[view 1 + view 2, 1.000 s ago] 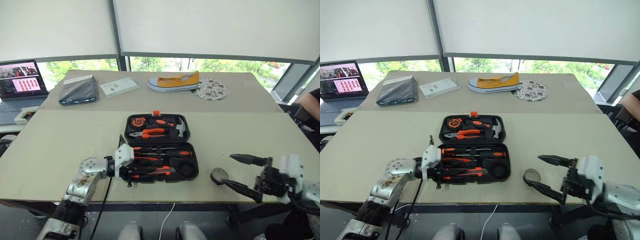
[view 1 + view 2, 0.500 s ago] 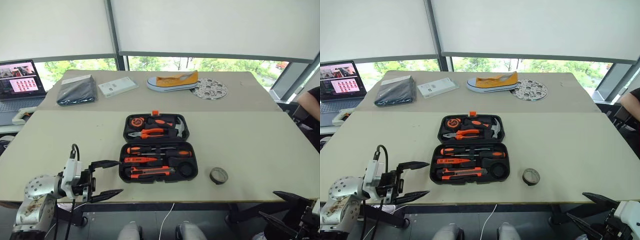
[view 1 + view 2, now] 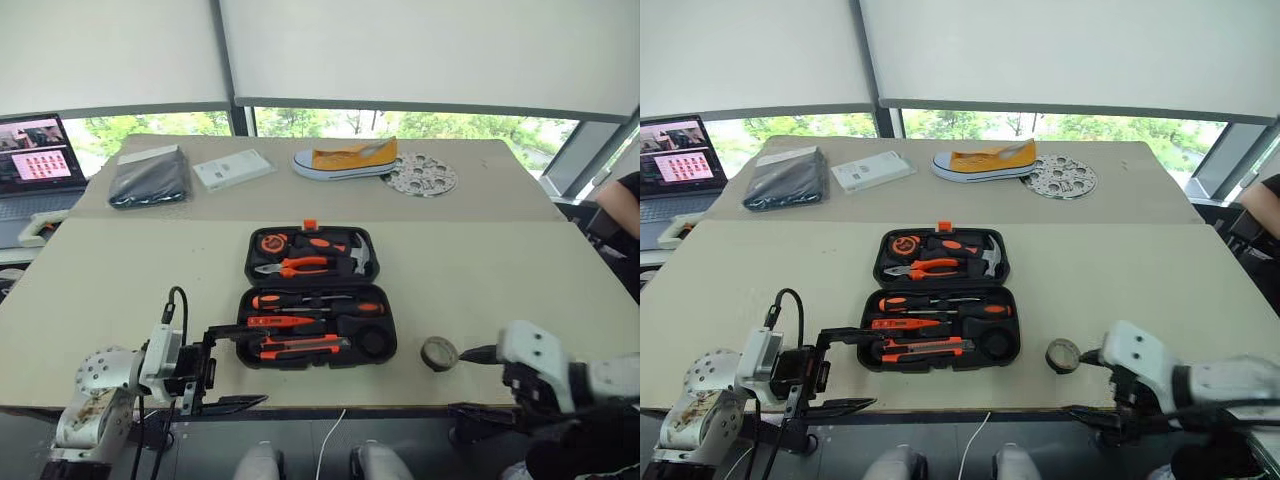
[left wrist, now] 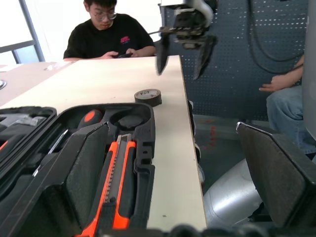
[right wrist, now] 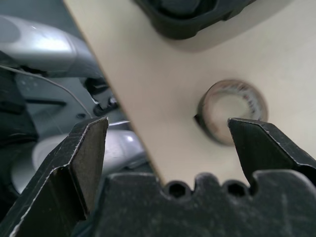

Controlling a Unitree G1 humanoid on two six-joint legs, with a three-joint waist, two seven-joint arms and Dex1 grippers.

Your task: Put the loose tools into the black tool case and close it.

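The black tool case [image 3: 250, 300] lies open in the middle of the near table. Its near half holds two screwdrivers [image 3: 320, 300], a slim orange tester [image 3: 280, 321] and the utility knife [image 3: 305, 346]. The small dark tape roll [image 3: 438, 352] lies on the table to the right of the case. My left gripper [image 3: 238, 366] is open at the case's near left corner, empty. My right gripper [image 3: 1092, 384] is open just right of the tape roll at the table's front edge. In the right wrist view the tape roll [image 5: 232, 111] sits ahead, partly behind the right finger's tip.
Pliers, hammer and tape measure fill the case's far half [image 3: 312, 252]. The far table carries a dark pouch [image 3: 150, 178], a white box [image 3: 232, 168], a yellow shoe [image 3: 345, 160] and a perforated disc [image 3: 422, 175]. A laptop [image 3: 35, 150] stands far left. A person [image 4: 111, 34] sits beyond the right end.
My left gripper has let go of the tools in the case, opened and drawn back to the case's left. My right gripper dropped below the table edge, then came back beside the tape roll.
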